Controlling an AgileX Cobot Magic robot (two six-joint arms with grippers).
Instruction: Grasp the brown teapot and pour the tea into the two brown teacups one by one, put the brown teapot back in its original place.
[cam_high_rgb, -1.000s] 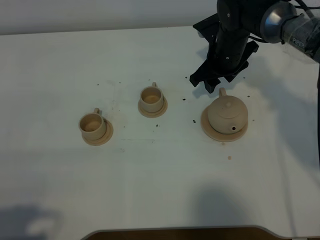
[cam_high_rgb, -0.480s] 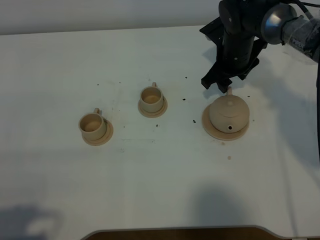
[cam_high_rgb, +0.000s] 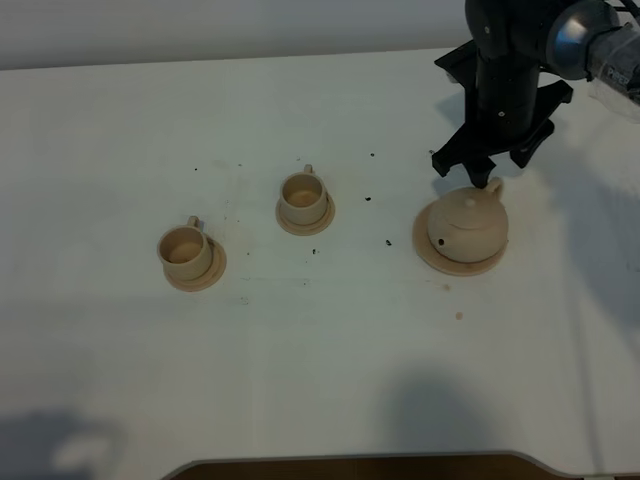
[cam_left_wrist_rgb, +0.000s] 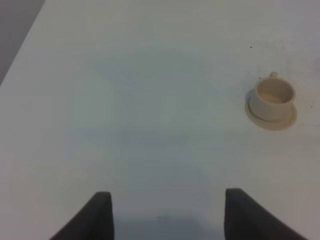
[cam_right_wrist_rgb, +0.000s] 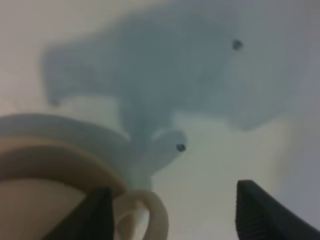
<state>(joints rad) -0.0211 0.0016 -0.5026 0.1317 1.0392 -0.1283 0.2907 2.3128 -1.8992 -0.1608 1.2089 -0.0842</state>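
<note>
The brown teapot (cam_high_rgb: 467, 227) sits on its wide round saucer (cam_high_rgb: 455, 264) at the right of the table, spout toward the front left and loop handle (cam_high_rgb: 492, 187) at the back. My right gripper (cam_high_rgb: 482, 172) hangs just behind the teapot, by the handle. In the right wrist view this gripper (cam_right_wrist_rgb: 172, 215) is open, and the handle (cam_right_wrist_rgb: 147, 216) lies between its fingers, close to one fingertip (cam_right_wrist_rgb: 97, 212). Two brown teacups (cam_high_rgb: 185, 250) (cam_high_rgb: 302, 197) stand on small saucers left of the teapot. My left gripper (cam_left_wrist_rgb: 167, 215) is open over bare table, with one teacup (cam_left_wrist_rgb: 272, 96) beyond it.
Dark crumbs (cam_high_rgb: 388, 241) dot the white table between the cups and the teapot. A small stain (cam_high_rgb: 459, 316) lies in front of the teapot's saucer. The table's front edge (cam_high_rgb: 360, 462) curves at the bottom of the exterior view.
My right gripper has moved right along the back of the teapot. The teapot has turned on its saucer: handle swung right, spout swung left. Pot and saucer shifted slightly right.
</note>
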